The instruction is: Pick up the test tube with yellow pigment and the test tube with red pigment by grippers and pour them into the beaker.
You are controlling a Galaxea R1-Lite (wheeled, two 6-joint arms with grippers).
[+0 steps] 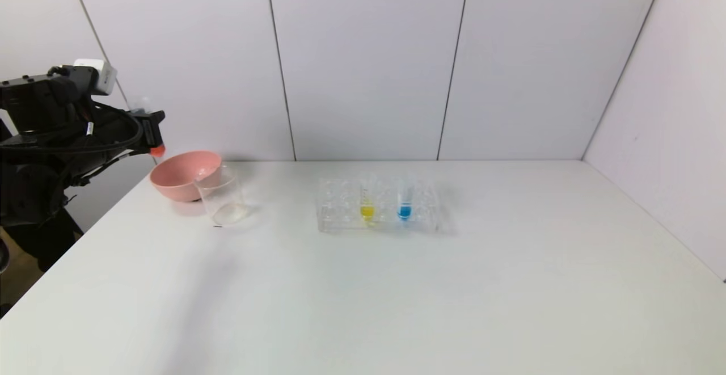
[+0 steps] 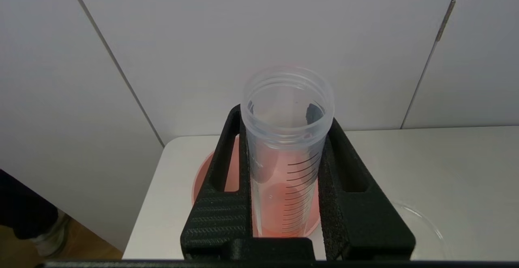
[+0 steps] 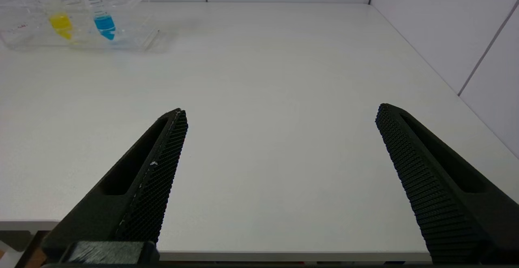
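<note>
A white table [image 1: 397, 284] fills the room in front of me, set against pale panelled walls. On it, toward the far left corner, sits a pink bowl [image 1: 182, 175], and touching its near right side stands the beaker [image 1: 222, 196], clear and upright. Near the middle of the table, well apart from the bowl, is a clear tube rack [image 1: 377, 205]. The test tube with yellow pigment [image 1: 367, 203] stands in the rack, and a blue-tipped tube [image 1: 404, 205] stands just beside it on the right.

The left gripper [image 1: 152, 131] hangs in the air above the table's far left corner, just over the pink bowl's left rim. Its two black fingers [image 2: 221, 187] are clamped tight on the test tube with red pigment [image 2: 286, 146], one on each side of the clear graduated wall. From the wrist camera I look straight down the tube's open mouth, with the pink bowl [image 2: 202, 174] below it. From where the head looks, the tube's red-orange tip [image 1: 157, 150] pokes out below the fingers.

The right gripper [image 3: 279, 114] is low at the near right edge of the table, its fingers [image 3: 160, 170] spread wide with nothing between them, far from the rack.
</note>
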